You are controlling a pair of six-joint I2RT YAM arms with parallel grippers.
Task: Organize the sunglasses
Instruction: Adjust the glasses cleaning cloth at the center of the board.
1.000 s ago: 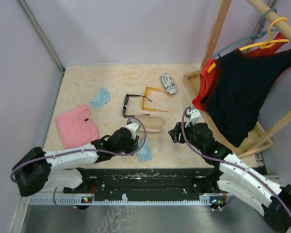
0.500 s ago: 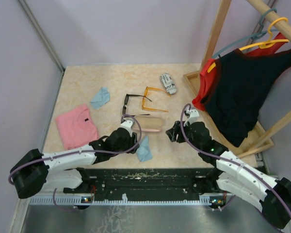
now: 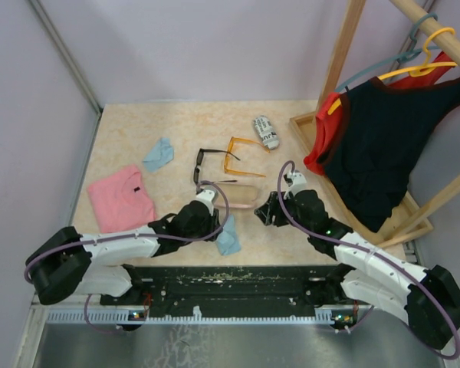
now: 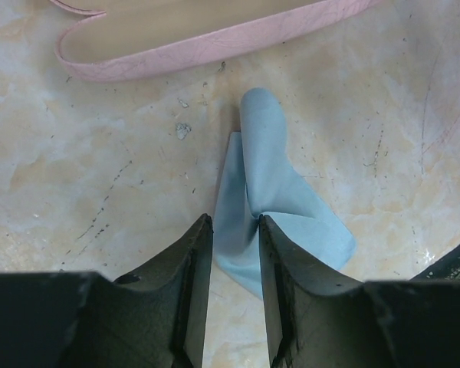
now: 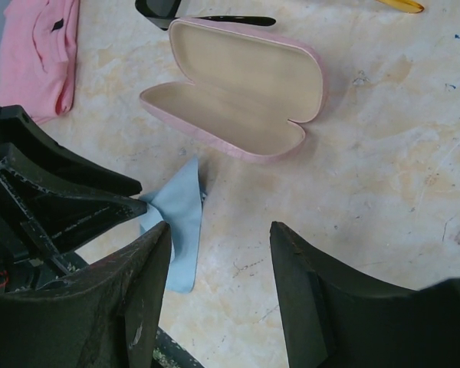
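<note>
Far left, a folded pink shirt (image 3: 121,198) lies flat on the table (image 3: 138,123), with a small blue cloth (image 3: 159,153) beyond it. Left gripper (image 4: 236,222): jaws narrow, fingertips (image 4: 199,238) still closing around a bunched fold of a second blue cloth (image 4: 280,192), which tents up to the tips and trails to the table on the right. This is at the near edge, just short of the pink case (image 5: 238,84). Black sunglasses (image 3: 197,167): on the table just beyond the case, arms unfolded, one arm running along the case's far edge, close beside it; whether it touches is unclear. The case is open, cream lining up, hinge side toward the black pair. Orange sunglasses (image 3: 240,157): just right of the black pair, arms open, resting on the table, apart from both cases. Printed case (image 3: 266,132): black-and-white, farther back, right of the orange frame; some lettering on it, too small to read. Right gripper (image 5: 221,230): jaws wide, nothing between the fingers, hanging over bare table just right of the pink case and touching nothing. Far right, a wooden rack (image 3: 345,54) carries hangers with black and red garments (image 3: 376,146). No brand or label is legible anywhere.
</note>
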